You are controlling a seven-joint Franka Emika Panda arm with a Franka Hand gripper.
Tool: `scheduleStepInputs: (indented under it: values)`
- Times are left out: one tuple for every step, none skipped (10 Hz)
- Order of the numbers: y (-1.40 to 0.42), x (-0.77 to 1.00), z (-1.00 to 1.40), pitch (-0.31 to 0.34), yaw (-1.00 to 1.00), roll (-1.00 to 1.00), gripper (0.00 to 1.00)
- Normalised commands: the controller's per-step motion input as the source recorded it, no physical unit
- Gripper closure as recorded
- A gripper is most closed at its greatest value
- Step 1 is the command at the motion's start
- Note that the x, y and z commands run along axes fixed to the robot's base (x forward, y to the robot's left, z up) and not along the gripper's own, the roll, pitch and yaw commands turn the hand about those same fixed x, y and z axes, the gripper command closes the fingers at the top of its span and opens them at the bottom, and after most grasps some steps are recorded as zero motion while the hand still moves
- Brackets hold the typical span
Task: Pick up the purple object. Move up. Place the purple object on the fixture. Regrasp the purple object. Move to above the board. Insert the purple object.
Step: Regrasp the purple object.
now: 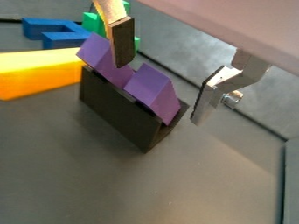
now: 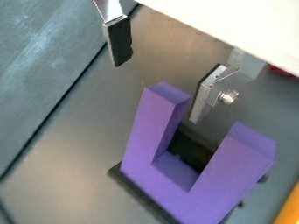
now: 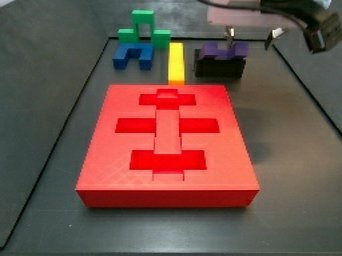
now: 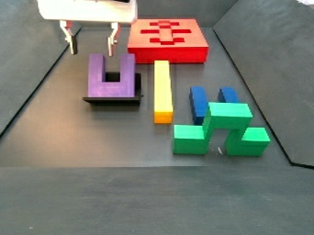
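Two fingers: flat silver plates with dark pads, spread wide with nothing between them, so hand (image 2: pixel 170 66) released, hanging just above the purple block (image 2: pixel 193 149).
Purple block: resting tilted on the black fixture (image 1: pixel 122 109), prongs pointing up and away; seen in a side view (image 4: pixel 110 75) leaning on the holder, likely parked there so a fresh grip at a better angle becomes possible.
Step in hand: judged as the gap between putting down and regrasping.
Fixture: standing on the desk floor, just beside the yellow bar (image 4: pixel 161 87).
Yellow bar: lying flat between fixture and blue block (image 4: pixel 200 99); untouched.
Green blocks: near the blue one (image 4: pixel 227 128), well apart from the hand.
Red board: nearer the hand (image 3: pixel 170 140) than the green blocks, recesses bare, awaiting the insert.
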Motion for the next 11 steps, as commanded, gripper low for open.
scheduleStepInputs:
  values:
    - [0.00,0.15,-0.12,0.000,0.05,1.00,0.00]
    - [0.00,0.15,-0.11,0.000,0.07,1.00,0.00]
    - [0.00,0.17,-0.09,0.000,0.09,1.00,0.00]
    - [0.01,0.15,-0.09,0.000,0.10,1.00,0.00]
    - [0.02,0.08,-0.11,0.000,0.12,1.00,0.00]
    - [0.04,0.00,-0.15,0.000,0.16,1.00,0.00]
    - [0.03,0.00,-0.20,-0.003,0.20,1.00,0.00]
    - [0.00,0.00,-0.26,0.000,0.20,1.00,0.00]
    - [0.00,0.00,-0.18,0.000,0.19,0.95,0.00]
    - [-0.07,0.03,-0.04,0.000,0.17,0.80,0.00]
    - [-0.03,0.00,0.00,-0.011,0.06,0.13,0.00]
